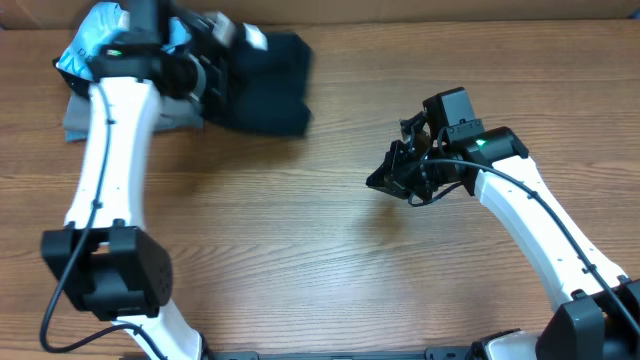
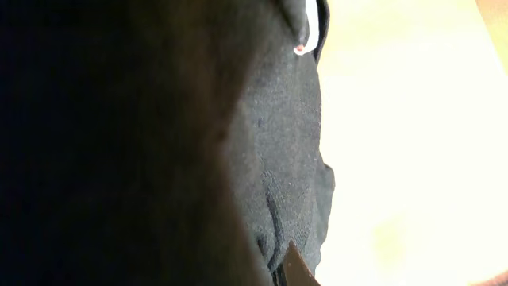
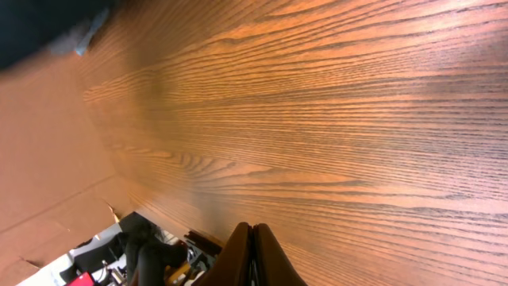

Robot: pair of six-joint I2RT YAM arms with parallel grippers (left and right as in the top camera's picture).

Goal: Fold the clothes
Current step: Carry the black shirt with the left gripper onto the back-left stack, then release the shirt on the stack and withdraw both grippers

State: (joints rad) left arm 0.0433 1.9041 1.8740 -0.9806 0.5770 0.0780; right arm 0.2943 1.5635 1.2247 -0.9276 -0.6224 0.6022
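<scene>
Black soft T-shirt (image 1: 268, 88), held up at eleven o'clock above the wood-grain table (image 1: 300, 240), is pinched by the closed left gripper (image 1: 222, 72), while the right gripper (image 3: 252, 242), at three o'clock, is closed on nothing.

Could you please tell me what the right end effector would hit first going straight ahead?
Probably the bare wooden table; the shut right end effector points at nothing else, though depth is unclear.

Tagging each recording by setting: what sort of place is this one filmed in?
Probably a robotics lab bench: a wood-grain table walled with brown cardboard, the white left arm and right arm mounted on it, and cluttered gear visible past the cardboard.
</scene>
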